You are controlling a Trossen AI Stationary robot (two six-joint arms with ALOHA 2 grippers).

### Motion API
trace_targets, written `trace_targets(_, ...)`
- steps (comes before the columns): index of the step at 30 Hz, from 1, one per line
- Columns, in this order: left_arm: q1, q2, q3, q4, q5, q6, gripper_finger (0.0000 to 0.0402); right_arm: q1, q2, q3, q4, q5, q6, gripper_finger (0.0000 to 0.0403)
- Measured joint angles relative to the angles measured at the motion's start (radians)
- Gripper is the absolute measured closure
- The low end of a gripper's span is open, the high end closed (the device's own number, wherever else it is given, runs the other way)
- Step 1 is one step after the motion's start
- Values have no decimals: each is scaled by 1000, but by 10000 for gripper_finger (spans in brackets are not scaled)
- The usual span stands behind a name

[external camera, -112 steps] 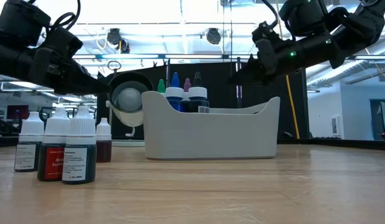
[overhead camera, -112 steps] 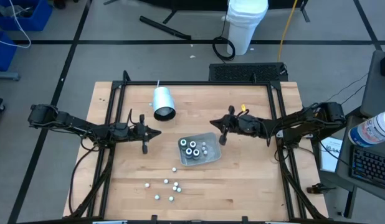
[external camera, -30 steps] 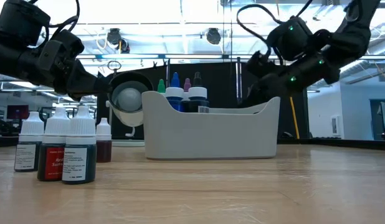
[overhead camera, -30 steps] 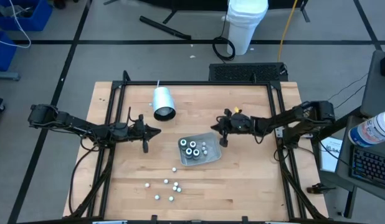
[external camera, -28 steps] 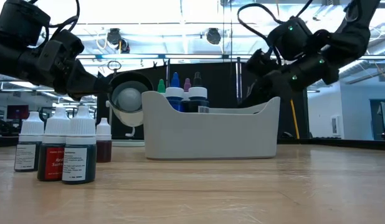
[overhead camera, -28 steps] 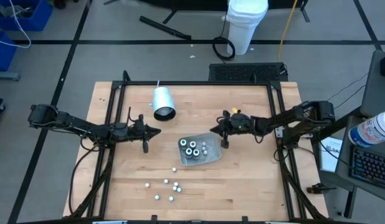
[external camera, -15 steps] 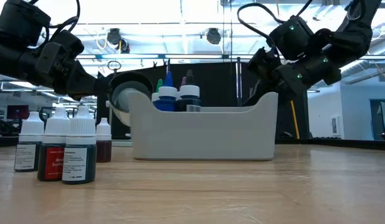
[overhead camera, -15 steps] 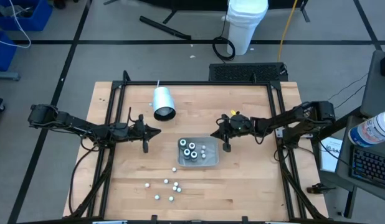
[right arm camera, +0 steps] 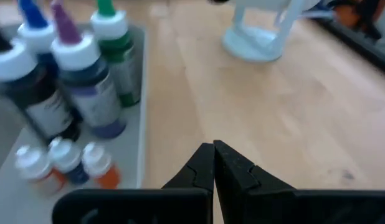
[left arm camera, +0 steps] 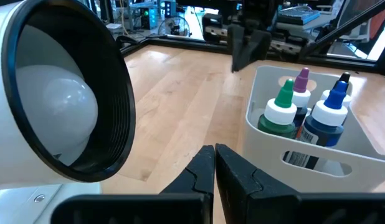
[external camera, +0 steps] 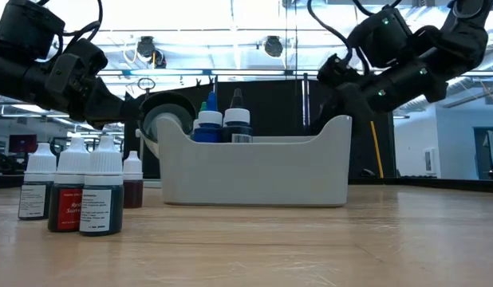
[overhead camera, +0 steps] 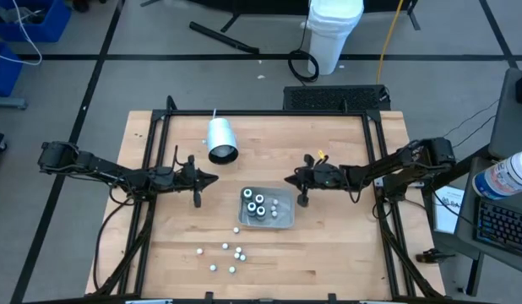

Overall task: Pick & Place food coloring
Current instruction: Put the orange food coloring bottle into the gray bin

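Food coloring bottles [overhead camera: 259, 205]: stood in the tray [overhead camera: 282, 221] at table centre; smaller bottles [overhead camera: 228, 257] loose at the tray's 7 o'clock. Right gripper [overhead camera: 290, 181]: fingers pressed together, empty, just beside the tray's 2 o'clock corner. Left gripper [overhead camera: 212, 178]: fingers pressed together, empty, waiting at the tray's 10 o'clock, below the white lamp [overhead camera: 220, 138]

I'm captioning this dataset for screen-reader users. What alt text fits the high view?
Overhead view of a wooden table: a tray of food coloring bottles sits between two dark arms, the shut right pincer beside its right edge and the shut left pincer waiting to the left. A white lamp stands behind, with loose small bottles in front.
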Motion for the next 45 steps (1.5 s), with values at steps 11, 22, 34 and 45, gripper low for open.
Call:
trace_targets(11, 0, 0, 0, -54, 0, 59, 382, 8, 0, 0, -12, 31, -9, 403)
trace_targets(22, 0, 0, 0, -68, 0, 58, 382, 8, 0, 0, -12, 31, -10, 403)
trace_targets(34, 0, 0, 0, -62, -1, 55, 382, 8, 0, 0, 4, 31, 0, 403)
trace_targets(45, 0, 0, 0, -46, -1, 49, 382, 8, 0, 0, 3, 31, 16, 403)
